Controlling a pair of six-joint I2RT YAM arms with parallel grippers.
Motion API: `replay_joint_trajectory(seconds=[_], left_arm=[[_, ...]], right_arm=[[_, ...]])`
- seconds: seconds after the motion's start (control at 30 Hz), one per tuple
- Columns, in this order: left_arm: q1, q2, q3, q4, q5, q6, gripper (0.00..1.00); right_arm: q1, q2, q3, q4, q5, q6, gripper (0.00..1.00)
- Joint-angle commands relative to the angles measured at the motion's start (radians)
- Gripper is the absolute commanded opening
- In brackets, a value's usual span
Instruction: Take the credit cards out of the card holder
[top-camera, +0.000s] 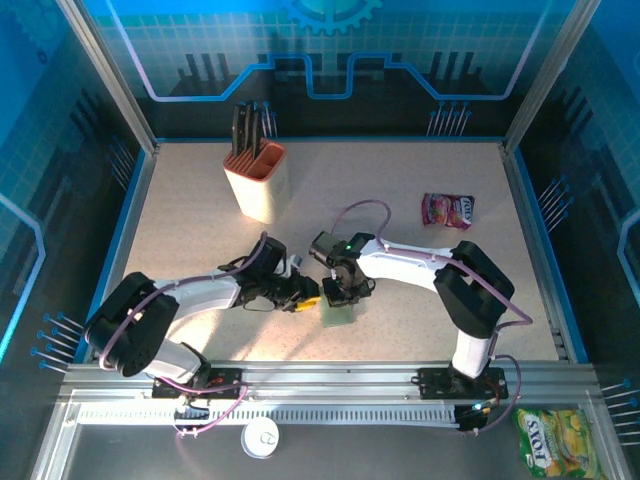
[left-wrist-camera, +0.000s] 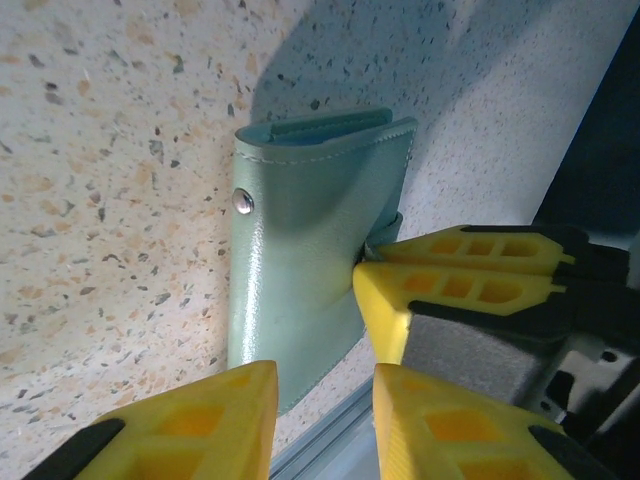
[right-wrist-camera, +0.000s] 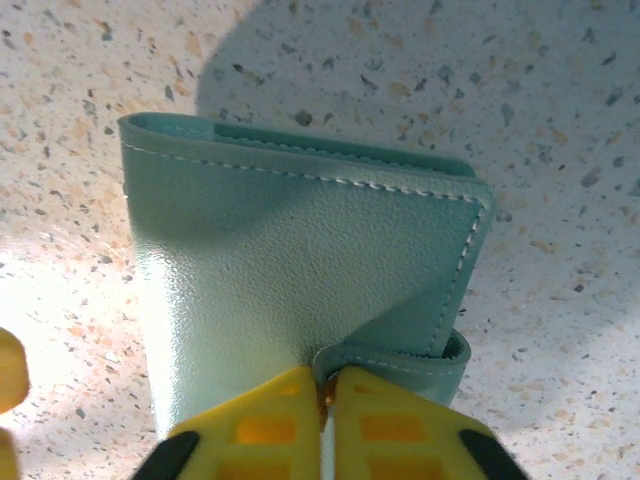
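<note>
The card holder (right-wrist-camera: 300, 270) is lying closed on the surface (right-wrist-camera: 560, 120), hiding its inside. The right hand (right-wrist-camera: 325, 385) is pinching its strap (right-wrist-camera: 400, 355). The left hand (left-wrist-camera: 325, 385), narrowly parted, is hovering at its lower edge, fingers cropped.

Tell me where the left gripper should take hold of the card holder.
Probably the free end edge facing the left gripper, coming in low along the table. The card holder lies closed and flat, and the right gripper pinches the strap tab on its side.
</note>
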Motion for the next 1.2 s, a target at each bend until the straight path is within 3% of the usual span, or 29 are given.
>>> replay_joint_trajectory(seconds=[0.0, 0.27, 0.5, 0.63, 0.8, 1.03, 1.17], left_arm=[[-0.020, 0.023, 0.029, 0.023, 0.033, -0.035, 0.31], [-0.059, 0.108, 0.051, 0.090, 0.044, -0.077, 0.11], [-0.061, 0.188, 0.093, 0.030, 0.028, -0.048, 0.00], [-0.071, 0.233, 0.151, -0.134, -0.020, 0.021, 0.00], [-0.072, 0.280, 0.166, -0.301, -0.070, 0.092, 0.00], [-0.068, 0.315, 0.161, -0.322, -0.067, 0.103, 0.00], [-0.065, 0.319, 0.155, -0.311, -0.063, 0.100, 0.00]], right_arm=[[0.000, 0.004, -0.056, 0.053, -0.039, 0.011, 0.02], [-0.028, -0.054, -0.114, 0.141, -0.106, 0.021, 0.00], [-0.041, -0.088, -0.133, 0.169, -0.139, 0.025, 0.00], [-0.042, -0.107, -0.125, 0.145, -0.113, 0.024, 0.00], [-0.039, -0.093, -0.057, -0.027, 0.022, -0.021, 0.00], [-0.030, -0.029, 0.021, -0.208, 0.178, -0.101, 0.00], [-0.030, -0.041, 0.027, -0.205, 0.179, -0.117, 0.00]])
